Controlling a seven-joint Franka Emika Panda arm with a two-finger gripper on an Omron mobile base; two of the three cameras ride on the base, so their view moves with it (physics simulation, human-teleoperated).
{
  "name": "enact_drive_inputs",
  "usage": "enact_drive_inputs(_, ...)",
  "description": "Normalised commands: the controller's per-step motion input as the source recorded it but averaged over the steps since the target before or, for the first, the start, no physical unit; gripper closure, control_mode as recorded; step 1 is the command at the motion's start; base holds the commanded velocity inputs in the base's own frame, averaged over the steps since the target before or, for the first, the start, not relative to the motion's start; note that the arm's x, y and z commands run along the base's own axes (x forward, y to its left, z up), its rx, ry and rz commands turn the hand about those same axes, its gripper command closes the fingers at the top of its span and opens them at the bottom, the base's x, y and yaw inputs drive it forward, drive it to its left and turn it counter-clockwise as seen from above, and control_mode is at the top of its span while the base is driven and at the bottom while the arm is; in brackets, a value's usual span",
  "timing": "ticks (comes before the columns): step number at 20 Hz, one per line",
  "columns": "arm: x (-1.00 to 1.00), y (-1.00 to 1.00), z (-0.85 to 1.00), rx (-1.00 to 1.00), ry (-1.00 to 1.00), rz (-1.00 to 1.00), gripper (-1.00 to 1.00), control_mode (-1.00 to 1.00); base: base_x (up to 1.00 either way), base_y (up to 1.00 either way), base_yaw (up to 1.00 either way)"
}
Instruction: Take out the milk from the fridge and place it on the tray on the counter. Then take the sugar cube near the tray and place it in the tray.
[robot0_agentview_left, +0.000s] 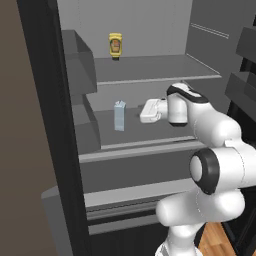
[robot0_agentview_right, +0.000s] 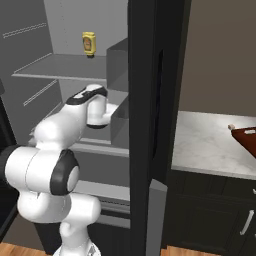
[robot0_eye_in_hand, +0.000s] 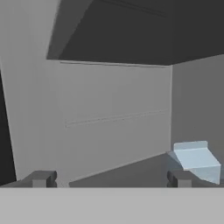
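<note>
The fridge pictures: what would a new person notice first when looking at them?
The big white arm reaching into the open fridge, its open gripper on the middle shelf, beside the small pale blue milk but not touching it. Next, the yellow jar alone on the shelf above. Outside, a dark red tray sits on the marble counter.

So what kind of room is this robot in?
It looks like a kitchen. An open fridge holds a milk carton and a yellow jar on its shelves, and beside it a marble counter sits over dark cabinets.
</note>
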Motion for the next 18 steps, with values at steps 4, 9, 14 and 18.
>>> enact_drive_inputs(4,0.27,0.00,-0.01,0.00,0.00,0.01,-1.00,-1.00,0.00,0.00,0.00)
enact_drive_inputs(9,0.21,0.05,-0.14,0.00,0.00,0.01,-1.00,-1.00,0.00,0.00,0.00)
enact_drive_inputs(14,0.19,0.04,-0.21,0.00,0.00,0.01,-1.00,-1.00,0.00,0.00,0.00)
enact_drive_inputs(18,0.29,0.02,-0.05,0.00,0.00,0.00,-1.00,-1.00,0.00,0.00,0.00)
